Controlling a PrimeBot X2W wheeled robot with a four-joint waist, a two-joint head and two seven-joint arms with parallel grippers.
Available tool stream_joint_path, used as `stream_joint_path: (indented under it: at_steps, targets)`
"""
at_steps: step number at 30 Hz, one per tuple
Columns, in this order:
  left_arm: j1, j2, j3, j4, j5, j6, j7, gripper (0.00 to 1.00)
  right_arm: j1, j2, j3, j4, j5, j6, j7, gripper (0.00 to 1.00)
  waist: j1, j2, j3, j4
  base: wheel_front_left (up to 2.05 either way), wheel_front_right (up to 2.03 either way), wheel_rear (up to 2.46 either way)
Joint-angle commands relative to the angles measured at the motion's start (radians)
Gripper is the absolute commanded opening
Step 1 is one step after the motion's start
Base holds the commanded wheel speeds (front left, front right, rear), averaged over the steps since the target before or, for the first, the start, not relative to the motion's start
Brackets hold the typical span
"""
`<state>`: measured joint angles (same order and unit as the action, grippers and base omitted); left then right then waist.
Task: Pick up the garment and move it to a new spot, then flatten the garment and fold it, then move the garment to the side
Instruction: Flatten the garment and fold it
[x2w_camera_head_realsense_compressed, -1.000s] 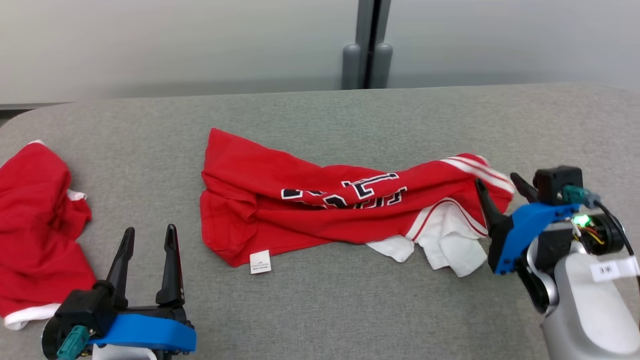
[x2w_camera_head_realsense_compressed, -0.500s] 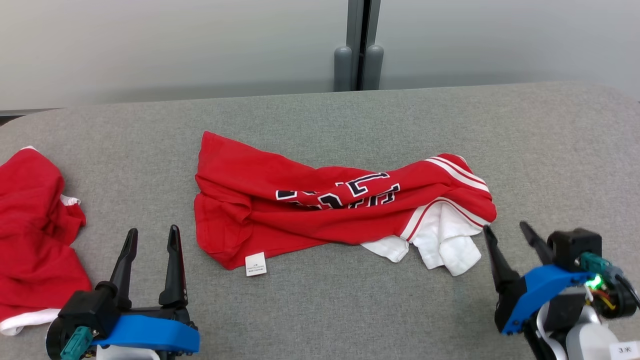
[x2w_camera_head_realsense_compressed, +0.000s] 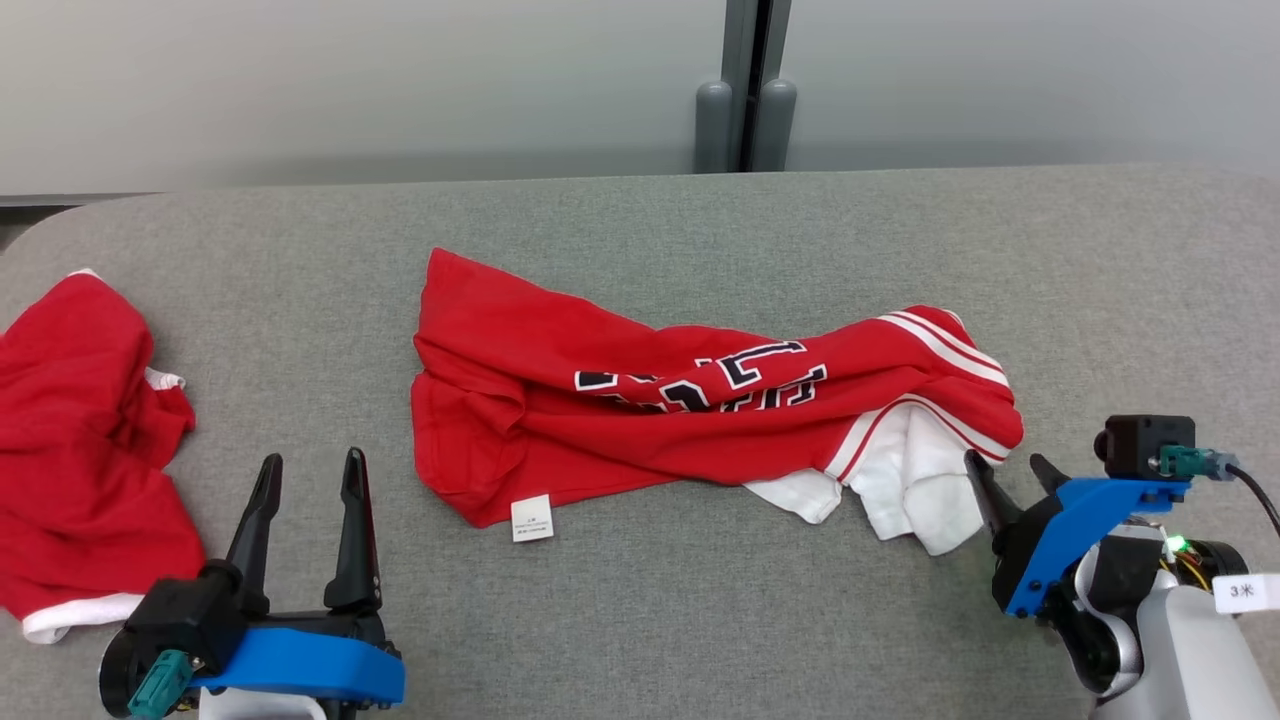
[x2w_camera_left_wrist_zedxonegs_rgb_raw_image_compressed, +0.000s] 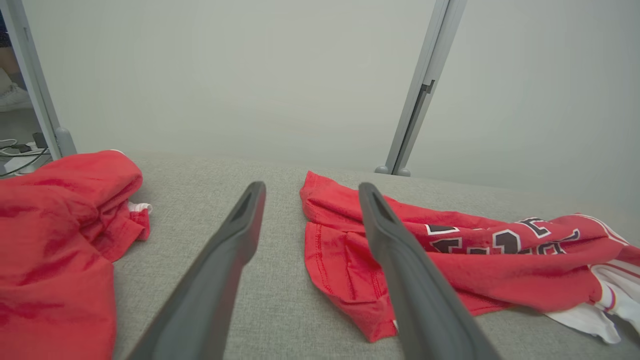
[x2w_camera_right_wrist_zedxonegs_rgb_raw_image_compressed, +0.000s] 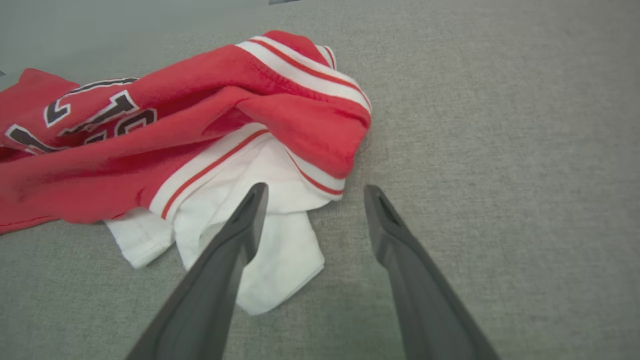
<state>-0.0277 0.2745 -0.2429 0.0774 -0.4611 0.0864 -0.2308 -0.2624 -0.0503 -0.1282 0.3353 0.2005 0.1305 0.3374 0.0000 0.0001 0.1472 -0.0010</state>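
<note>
Garment (x2w_camera_head_realsense_compressed: 700, 400): a red shirt with dark lettering. It lies crumpled and twisted lengthwise at the middle of the worktop (x2w_camera_head_realsense_compressed: 640, 220). Its white part (x2w_camera_head_realsense_compressed: 905, 485) is bunched at the near right end, and the label (x2w_camera_head_realsense_compressed: 531, 518) sits at the near left edge. It is neither flat nor folded.

Right end effector (x2w_camera_head_realsense_compressed: 1003, 460): fingers spread, holding nothing, just beside the white part. Left end effector (x2w_camera_head_realsense_compressed: 312, 458): fingers spread, empty, near the garment's left end but apart from it.

Risks (judgement):
- The layers are twisted. A pinch at the white part may take one layer only and drag the rest into a tighter roll.
- A pinch through several layers would lock the twist in.
- The worktop cover looks soft, so a fingertip coming down steeply may catch in it.
- A second red garment (x2w_camera_head_realsense_compressed: 80, 450) lies at the left edge, close to the left end effector. A wide reach could snag it, and it may crowd the side spot.

Containers: both garments lie straight on the worktop, inside nothing.
</note>
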Motion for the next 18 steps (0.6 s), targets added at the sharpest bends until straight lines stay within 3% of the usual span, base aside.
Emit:
stream_joint_path:
  at_steps: [1, 7, 8, 9, 18]
  targets:
    - [-0.013, 0.001, -0.003, 0.002, 0.0, -0.003, -0.004, 1.0, -0.026, -0.001, -0.009, 0.035, -0.005, 0.0, 0.008, 1.0, 0.0, -0.0001, 0.002, 0.009, 0.0, 0.0, 0.0]
    - [-0.021, -0.001, -0.017, 0.006, 0.001, -0.008, -0.001, 1.0, -0.138, 0.0, -0.037, 0.186, -0.013, 0.0, 0.012, 1.0, 0.0, -0.0001, 0.009, 0.039, 0.0, 0.0, 0.0]
    - [-0.022, -0.001, -0.018, 0.005, 0.001, -0.008, -0.002, 1.0, -0.154, -0.001, -0.036, 0.201, -0.019, 0.0, 0.006, 0.46, 0.0, -0.0001, 0.011, 0.042, 0.0, 0.0, 0.0]
    - [-0.023, -0.001, -0.018, 0.005, 0.0, -0.007, -0.002, 1.0, -0.168, -0.001, -0.032, 0.213, -0.03, 0.0, -0.001, 0.0, 0.0, -0.0001, 0.013, 0.044, 0.0, 0.0, 0.0]
    - [-0.045, 0.007, -0.02, -0.005, -0.003, -0.011, -0.003, 1.0, -0.358, -0.037, -0.071, 0.264, -0.216, 0.0, -0.103, 0.0, 0.0, -0.0001, 0.052, 0.065, 0.0, 0.0, 0.0]
